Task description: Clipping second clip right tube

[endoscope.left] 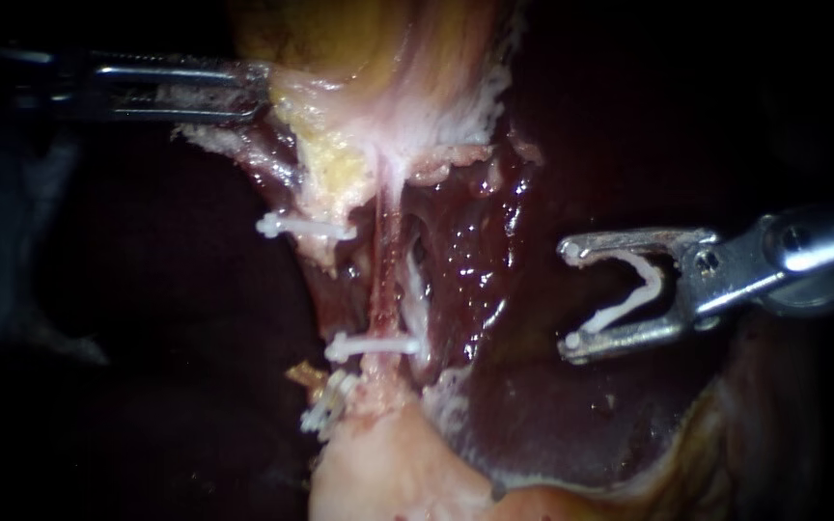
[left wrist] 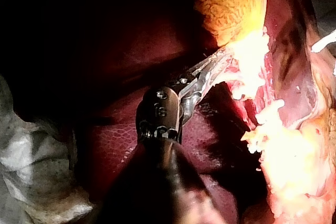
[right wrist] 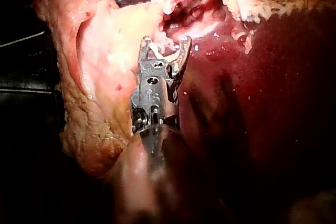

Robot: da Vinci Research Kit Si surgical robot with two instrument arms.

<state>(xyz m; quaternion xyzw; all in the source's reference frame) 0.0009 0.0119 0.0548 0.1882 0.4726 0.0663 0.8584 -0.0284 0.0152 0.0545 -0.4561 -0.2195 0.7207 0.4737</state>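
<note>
At the upper left of the frame the left instrument [endoscope.left: 243, 92] is clenched on the pale fringe of the gallbladder [endoscope.left: 378, 48], and the tissue below it looks drawn taut. Just below that grip, in the left-centre, a neighbouring clip [endoscope.left: 306, 228] sits across the tissue beside the tube in question. In the centre the right tube [endoscope.left: 388, 260] runs down the frame as a thin reddish strand. One seated clip [endoscope.left: 375, 344] already crosses it low down, and the stretch above that clip is bare. Dark liver [endoscope.left: 571, 425] fills the ground to the right. At the right of the frame the right instrument [endoscope.left: 571, 299] stands well apart from the tube. Its jaws are spread wide and grasp a loaded clip [endoscope.left: 629, 299], a white V with one leg seated against each jaw and its mouth facing the tube. The step in hand seems to be the approach, with nothing yet around the tube. The next move probably calls for carrying the spread jaws leftward until the bare stretch lies fully between the clip's legs. They should sit clear of the seated clip and square to the tube, with both tips seen past it, before they squeeze.
</note>
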